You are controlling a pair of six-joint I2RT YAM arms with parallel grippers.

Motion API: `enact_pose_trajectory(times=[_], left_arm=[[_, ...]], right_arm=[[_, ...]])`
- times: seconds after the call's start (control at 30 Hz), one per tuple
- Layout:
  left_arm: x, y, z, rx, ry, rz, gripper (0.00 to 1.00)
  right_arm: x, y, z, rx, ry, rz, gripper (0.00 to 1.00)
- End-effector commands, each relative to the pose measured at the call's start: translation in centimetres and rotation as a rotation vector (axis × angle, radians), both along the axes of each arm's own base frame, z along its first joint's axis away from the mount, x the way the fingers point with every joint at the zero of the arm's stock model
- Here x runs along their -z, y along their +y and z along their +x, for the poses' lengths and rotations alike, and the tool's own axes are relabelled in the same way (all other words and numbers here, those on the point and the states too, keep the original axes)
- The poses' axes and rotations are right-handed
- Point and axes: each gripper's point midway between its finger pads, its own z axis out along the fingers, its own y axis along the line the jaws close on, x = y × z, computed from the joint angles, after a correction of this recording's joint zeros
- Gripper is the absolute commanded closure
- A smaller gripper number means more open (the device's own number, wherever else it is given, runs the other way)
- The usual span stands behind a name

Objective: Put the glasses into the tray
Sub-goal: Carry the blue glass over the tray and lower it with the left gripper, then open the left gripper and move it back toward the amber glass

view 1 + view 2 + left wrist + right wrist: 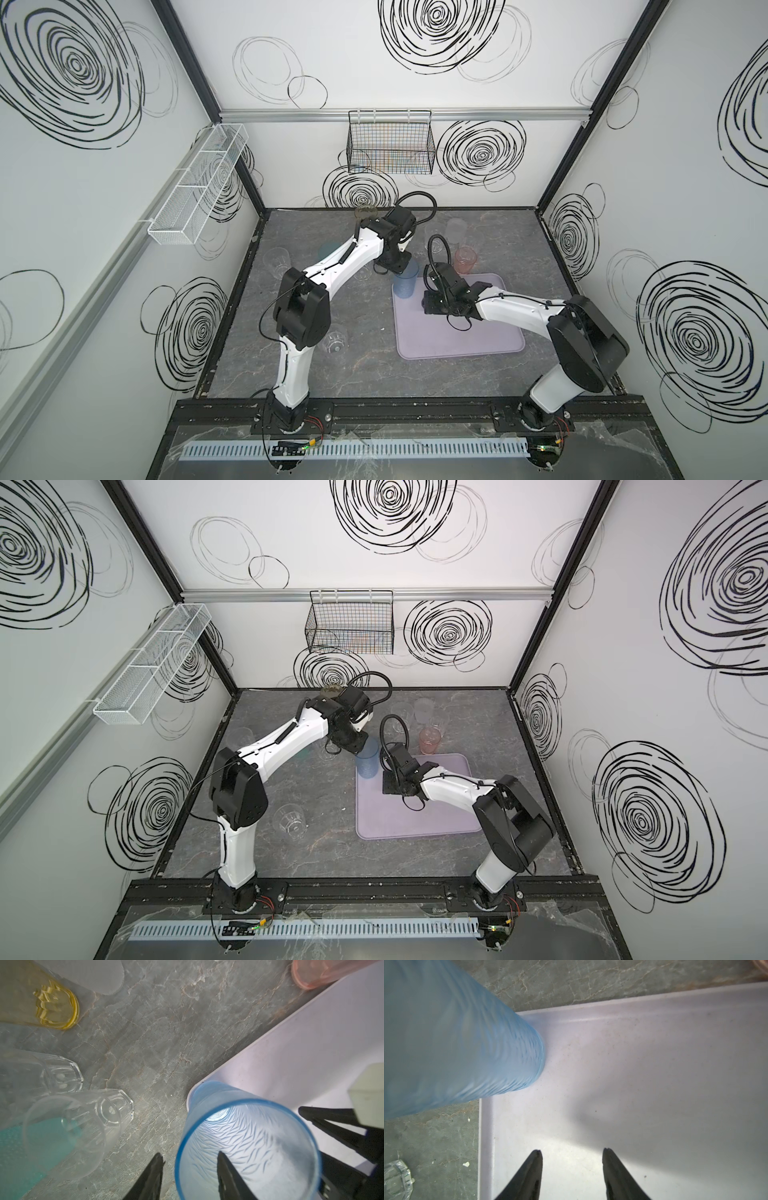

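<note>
A tall blue glass [405, 282] [368, 762] stands upright in the far left corner of the lavender tray [457, 336] [654, 1064]. My left gripper [190, 1153] is open astride its rim [247, 1147], one finger inside and one outside, with gaps on both sides. My right gripper [572, 1150] hangs open over the bare tray floor beside the blue glass [456, 1043], nothing between its fingers. A pink glass [465, 259] [311, 972] stands just behind the tray. Amber [56, 1009], teal [31, 1147] and clear faceted glasses [108, 1109] stand on the table to the left.
Frosted glasses [455, 230] stand at the back. Clear glasses stand at the left edge [278, 259] and by the left arm's base link [336, 338]. A black wire basket [390, 145] and a white mesh basket [199, 183] hang on the walls.
</note>
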Motion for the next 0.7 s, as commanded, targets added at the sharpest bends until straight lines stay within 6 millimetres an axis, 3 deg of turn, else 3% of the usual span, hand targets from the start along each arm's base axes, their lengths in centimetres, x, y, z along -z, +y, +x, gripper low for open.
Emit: enact_pose_trajectory(times=[0.0,0.23,0.33,0.5,0.67], left_arm=[[-5.9,-0.2,0.1,0.001,-0.120,-0.104,0.52],[-10.4,1.5,1.2,-0.042,-0.318,-0.234,0.47],[-12.2,4.9,3.4,-0.183,-0.494,-0.322,0.31],[-14.6,12.2,7.0,-0.455,-0.643,-0.502,0.29],[-12.4,16.0,11.1,-0.577,-0.624,-0.470,0.29]], right_arm=[[-0.8,-0.2,1.1,0.025,-0.025,-0.002,0.49],[-1.6,-0.6,1.7,0.052,-0.044,0.005,0.49],[-1.9,-1.2,2.0,0.057,-0.055,-0.018,0.49],[-2.3,-2.5,2.4,0.083,-0.064,-0.029,0.48],[-2.0,-2.5,2.1,0.085,-0.055,-0.014,0.48]])
